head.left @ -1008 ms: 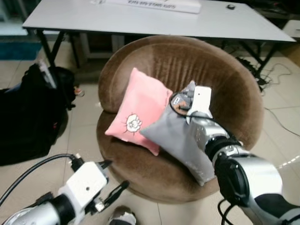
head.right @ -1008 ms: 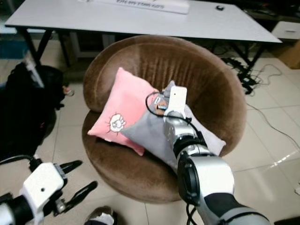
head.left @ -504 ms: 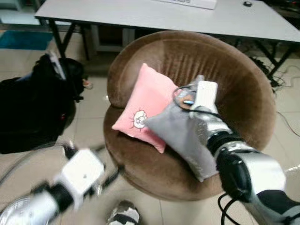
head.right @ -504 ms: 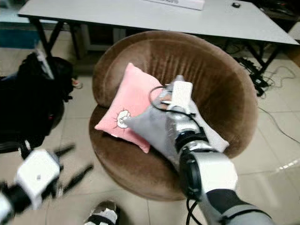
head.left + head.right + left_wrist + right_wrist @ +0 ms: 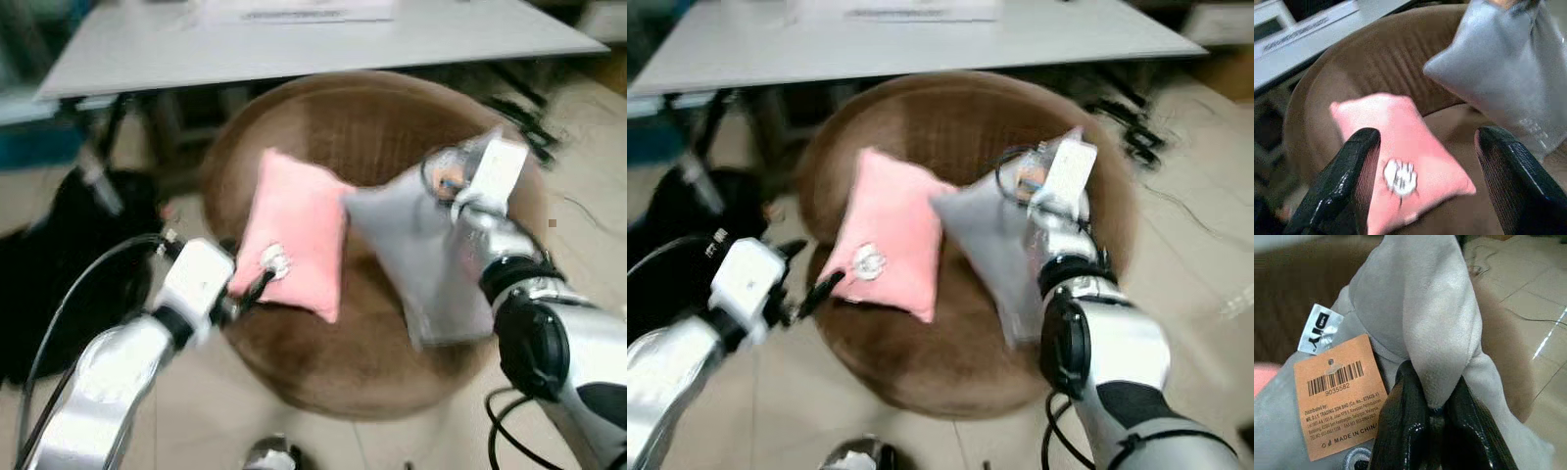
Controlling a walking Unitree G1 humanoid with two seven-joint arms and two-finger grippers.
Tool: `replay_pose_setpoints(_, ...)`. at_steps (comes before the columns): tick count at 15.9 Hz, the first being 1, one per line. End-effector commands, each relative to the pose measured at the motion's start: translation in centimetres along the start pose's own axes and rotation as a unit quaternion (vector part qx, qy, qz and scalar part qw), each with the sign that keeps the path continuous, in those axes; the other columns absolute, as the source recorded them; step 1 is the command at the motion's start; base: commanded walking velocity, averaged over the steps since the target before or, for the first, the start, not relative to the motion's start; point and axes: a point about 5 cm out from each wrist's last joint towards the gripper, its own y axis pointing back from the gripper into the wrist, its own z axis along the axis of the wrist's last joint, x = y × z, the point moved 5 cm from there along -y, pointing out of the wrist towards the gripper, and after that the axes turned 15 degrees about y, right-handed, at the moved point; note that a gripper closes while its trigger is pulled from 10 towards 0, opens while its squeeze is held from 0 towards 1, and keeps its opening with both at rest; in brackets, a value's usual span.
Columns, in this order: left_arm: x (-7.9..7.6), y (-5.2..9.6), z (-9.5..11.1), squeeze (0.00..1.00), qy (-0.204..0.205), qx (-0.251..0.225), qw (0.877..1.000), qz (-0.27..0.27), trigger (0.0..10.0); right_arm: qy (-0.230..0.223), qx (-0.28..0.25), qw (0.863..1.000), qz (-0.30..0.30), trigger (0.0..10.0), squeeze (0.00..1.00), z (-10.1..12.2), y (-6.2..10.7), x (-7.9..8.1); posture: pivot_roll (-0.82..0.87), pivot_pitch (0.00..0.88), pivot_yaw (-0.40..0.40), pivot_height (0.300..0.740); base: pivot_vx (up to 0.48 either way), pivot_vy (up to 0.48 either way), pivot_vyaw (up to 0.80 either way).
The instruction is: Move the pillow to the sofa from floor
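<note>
A grey pillow (image 5: 421,264) hangs over the seat of the round brown sofa (image 5: 323,117), tilted toward its right side. My right gripper (image 5: 1432,396) is shut on the pillow's top corner, beside an orange barcode tag (image 5: 1337,396). A pink pillow (image 5: 299,230) with a small white figure leans on the seat against the backrest, left of the grey one. My left gripper (image 5: 245,269) is open at the pink pillow's lower left edge; its two black fingers (image 5: 1352,176) frame that pillow in the left wrist view.
A white table (image 5: 294,39) stands right behind the sofa. A black bag (image 5: 59,264) lies on the tiled floor to the left. Cables (image 5: 519,108) trail on the floor at the right. A shoe (image 5: 269,455) shows at the bottom edge.
The camera has shifted. My left arm has risen from low by the floor up to the pink pillow. The right gripper has carried the grey pillow higher and to the right.
</note>
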Motion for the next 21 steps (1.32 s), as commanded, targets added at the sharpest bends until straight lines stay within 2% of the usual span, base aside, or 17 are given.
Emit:
replay_pose_setpoints(1, 0.2, -0.3, -0.7, 0.0, -0.004, 0.007, 1.0, 0.005, 10.0, -0.015, -0.045, 0.999, -0.006, 10.0, 0.0, 3.2, -0.1, -0.6, 0.1, 0.0, 0.061, 0.74, 0.0, 0.0, 0.0)
replay_pose_setpoints(2, 1.3, -1.6, -0.7, 0.0, 0.017, -0.005, 0.999, 0.028, 10.0, -0.001, -0.043, 0.999, 0.011, 10.0, 0.0, 2.4, 0.0, -0.3, 0.03, 0.0, 0.091, 0.74, 0.0, 0.0, 0.0)
replay_pose_setpoints(4, 2.0, -2.5, -0.3, 0.0, 0.023, -0.02, 0.998, 0.048, 10.0, 0.004, -0.049, 0.998, 0.031, 10.0, 0.0, 1.5, 0.4, 0.2, -0.03, 0.0, 0.11, 0.74, 0.0, 0.0, 0.0)
replay_pose_setpoints(5, 2.6, -2.8, 0.0, 0.0, 0.041, -0.036, 0.996, 0.072, 10.0, 0.026, -0.053, 0.996, 0.069, 10.0, 0.0, 0.4, 1.4, 0.8, -0.05, 0.0, 0.115, 0.74, 0.0, 0.0, 0.0)
replay_pose_setpoints(6, 2.7, -2.8, -0.3, 0.0, 0.06, -0.036, 0.993, 0.093, 10.0, 0.023, -0.057, 0.992, 0.106, 10.0, 0.0, -0.4, 3.0, 1.2, -0.06, 0.0, 0.117, 0.74, 0.0, 0.0, 0.0)
replay_pose_setpoints(8, 3.0, -2.7, -0.9, 0.0, 0.061, -0.033, 0.991, 0.112, 10.0, -0.023, -0.061, 0.985, 0.157, 10.0, 0.0, -1.1, 5.3, 1.8, -0.06, 0.0, 0.115, 0.74, 0.0, 0.0, 0.0)
replay_pose_setpoints(9, 2.9, -2.5, -1.1, 0.0, 0.066, -0.035, 0.991, 0.115, 10.0, -0.045, -0.068, 0.978, 0.193, 10.0, 0.0, -1.6, 7.0, 2.3, -0.06, 0.0, 0.114, 0.74, 0.0, 0.0, 0.0)
replay_pose_setpoints(10, 2.8, -2.5, -0.9, 0.0, 0.065, -0.041, 0.991, 0.109, 10.0, -0.039, -0.072, 0.974, 0.211, 10.0, 0.0, -1.9, 8.1, 2.8, -0.05, 0.0, 0.108, 0.74, 0.0, 0.0, 0.0)
replay_pose_setpoints(11, 1.3, -3.2, -0.5, 0.0, 0.053, -0.046, 0.996, 0.049, 10.0, -0.045, -0.085, 0.967, 0.238, 10.0, 0.0, -1.1, 9.4, 3.8, -0.04, 0.0, 0.099, 0.74, 0.0, 0.0, 0.0)
replay_pose_setpoints(13, 0.0, -3.5, 0.1, 0.0, 0.044, -0.057, 0.997, -0.002, 10.0, -0.032, -0.094, 0.964, 0.245, 10.0, 0.0, -0.4, 9.7, 4.2, -0.04, 0.0, 0.099, 0.74, 0.0, 0.0, 0.0)
replay_pose_setpoints(14, -0.9, -3.4, 0.7, 1.0, 0.068, -0.063, 0.994, -0.056, 10.0, -0.028, -0.105, 0.959, 0.263, 10.0, 0.0, 0.6, 10.5, 4.6, -0.03, 0.0, 0.097, 0.74, 0.0, 0.0, 0.0)
replay_pose_setpoints(15, -1.4, -3.3, 0.9, 1.0, 0.074, -0.062, 0.991, -0.088, 10.0, -0.024, -0.116, 0.952, 0.283, 10.0, 0.0, 1.4, 11.2, 5.0, -0.03, 0.0, 0.097, 0.74, 0.0, 0.0, 0.0)
replay_pose_setpoints(17, -1.1, -3.4, 0.7, 1.0, 0.063, -0.052, 0.99, -0.112, 10.0, -0.021, -0.13, 0.939, 0.318, 10.0, 0.0, 2.2, 12.2, 5.7, -0.03, 0.0, 0.088, 0.74, 0.0, 0.0, 0.0)
replay_pose_setpoints(19, 0.7, -3.6, 1.3, 1.0, 0.064, -0.062, 0.99, -0.106, 10.0, -0.016, -0.144, 0.929, 0.34, 10.0, 0.0, 2.8, 12.9, 6.3, -0.03, 0.0, 0.083, 0.74, 0.0, 0.0, 0.0)
replay_pose_setpoints(20, 1.9, -3.4, 2.5, 1.0, 0.058, -0.078, 0.99, -0.102, 10.0, -0.01, -0.151, 0.925, 0.349, 10.0, 0.0, 3.1, 13.1, 6.5, -0.02, 0.0, 0.081, 0.74, 0.0, 0.0, 0.0)
replay_pose_setpoints(21, 2.3, -3.2, 2.9, 1.0, 0.058, -0.084, 0.989, -0.104, 10.0, -0.007, -0.154, 0.923, 0.352, 10.0, 0.0, 3.1, 13.2, 6.6, -0.02, 0.0, 0.08, 0.74, 0.0, 0.0, 0.0)
